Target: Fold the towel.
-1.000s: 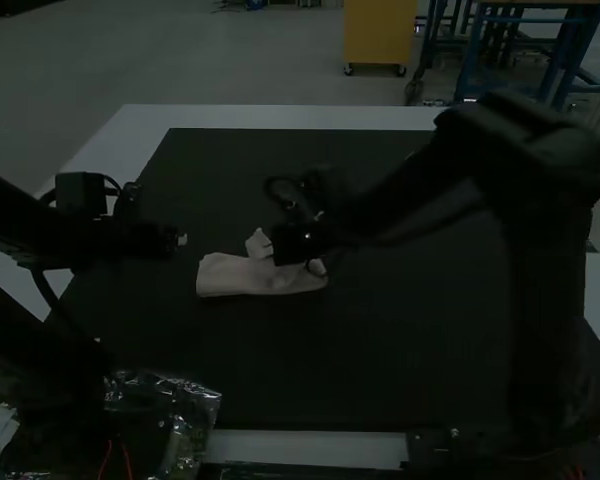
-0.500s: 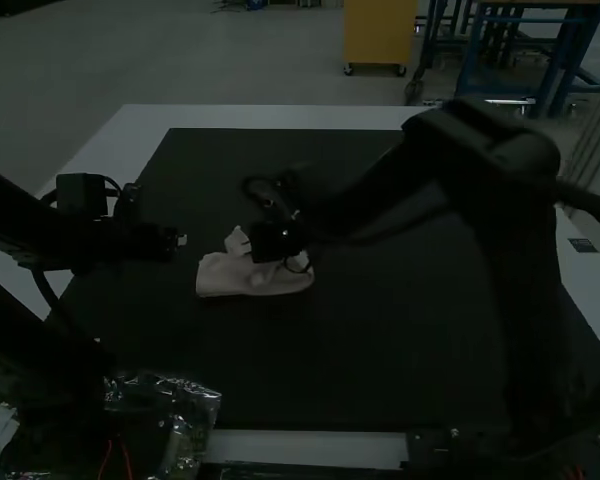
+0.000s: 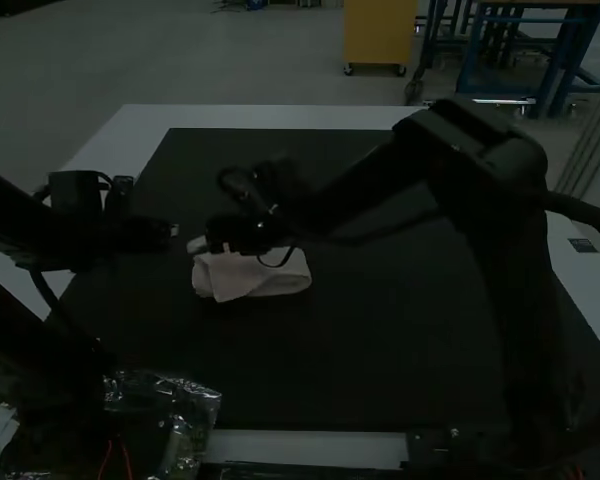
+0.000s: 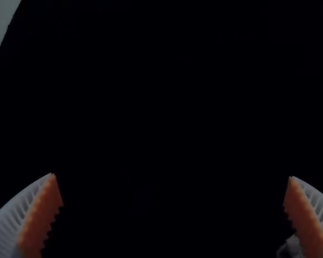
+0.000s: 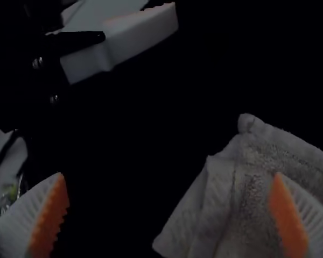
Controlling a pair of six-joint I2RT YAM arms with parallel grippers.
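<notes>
Towel: pale, textured cloth [image 3: 270, 280] lying on the black mat [image 3: 380, 360], left of the mat's middle; folded into a compact, layered bundle, longer from side to side than from front to back. A slanting edge crosses its near face in the high view, and stepped layers show along its border in the right wrist view.
Right hand: at the towel's far left corner [image 3: 202, 244], reached across by the right arm [image 3: 500, 260]. In its own wrist view, the hand [image 5: 169, 174] stands wide open, nothing gripped between the orange pads [image 5: 49, 217]; one finger overlaps the towel, though whether it touches cannot be told.
Left hand: just left of the towel [image 3: 173, 231] and apart from it, at the end of the left arm [image 3: 35, 220]. Its own wrist view shows the fingers [image 4: 13, 220] spread wide, holding nothing between them; their white, ribbed form shows again in the right wrist view.
Grey patch: a small pale shape [image 4: 290, 248] beside one finger of the left hand, too dim to name; possibly part of the other hand.
Plastic bag: clear and crinkled [image 3: 195, 398], nearer the arm bases than the towel and to its left, well apart from it.
Counter: white, its pale border [image 3: 280, 117] showing beyond the towel, outside the mat.
</notes>
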